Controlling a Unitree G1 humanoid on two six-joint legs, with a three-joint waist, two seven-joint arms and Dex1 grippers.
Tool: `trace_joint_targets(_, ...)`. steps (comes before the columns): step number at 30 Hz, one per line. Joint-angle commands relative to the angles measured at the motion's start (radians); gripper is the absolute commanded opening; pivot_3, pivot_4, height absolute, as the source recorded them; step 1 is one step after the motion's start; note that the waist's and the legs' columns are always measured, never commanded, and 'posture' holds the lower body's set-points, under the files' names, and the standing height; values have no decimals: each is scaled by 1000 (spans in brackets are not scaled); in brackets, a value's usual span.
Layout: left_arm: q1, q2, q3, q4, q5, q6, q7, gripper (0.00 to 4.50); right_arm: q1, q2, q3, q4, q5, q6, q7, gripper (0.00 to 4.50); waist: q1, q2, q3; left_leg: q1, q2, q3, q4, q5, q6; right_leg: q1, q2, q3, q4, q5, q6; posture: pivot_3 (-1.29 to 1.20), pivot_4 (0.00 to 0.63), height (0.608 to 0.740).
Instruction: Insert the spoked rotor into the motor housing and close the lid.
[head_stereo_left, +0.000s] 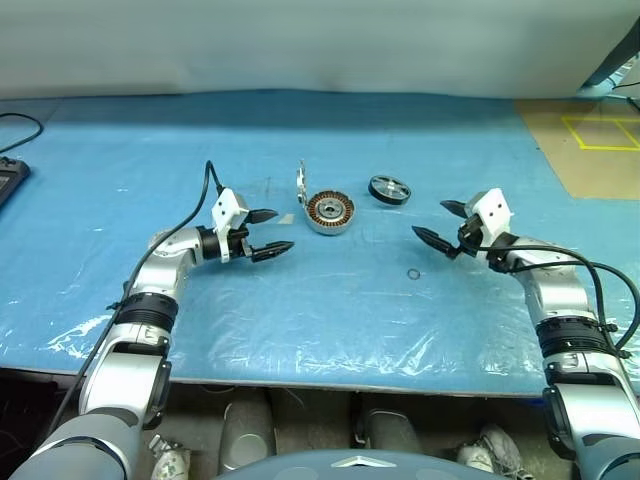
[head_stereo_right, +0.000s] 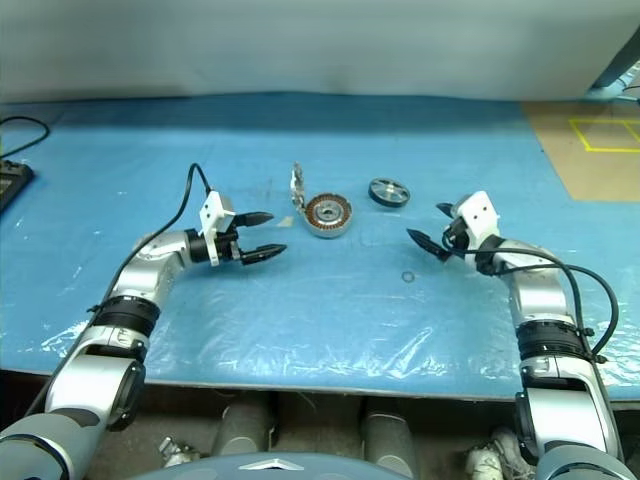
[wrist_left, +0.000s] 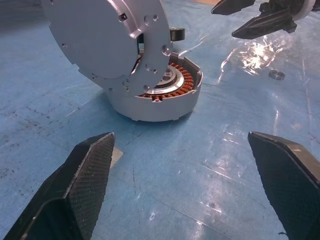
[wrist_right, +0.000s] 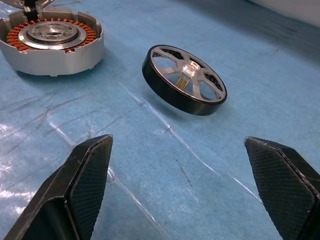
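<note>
Light even and bright from my seat, overhead source. White glare patches on crinkled clear plastic film over blue table (head_stereo_left: 330, 320), strongest along near edge. Glare streaks on film (wrist_left: 250, 55) in left wrist view. I see soft short shadow under black-rimmed spoked rotor (wrist_right: 184, 80). Near black fingertips (wrist_right: 85, 185) slightly out of focus.

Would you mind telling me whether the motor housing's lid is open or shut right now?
Open: the lid stands upright at the motor housing's edge, leaving the copper windings exposed.
</note>
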Motion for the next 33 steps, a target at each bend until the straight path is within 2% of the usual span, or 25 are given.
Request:
trace_joint_targets(1,-7,4,8,-17,-9,-10,1,4500,-12,0,-11,-11,6,-18,-1,4459,0,0,0,0,0,0,0,0,0,0,0,0,0,0,0,0,150,740)
trace_joint_targets(33,-20,6,16,24,-11,-27,-5,4500,-34,4,-1,32,-4,-12,15,4459,0,0,0,0,0,0,0,0,0,0,0,0,0,0,0,0,150,740)
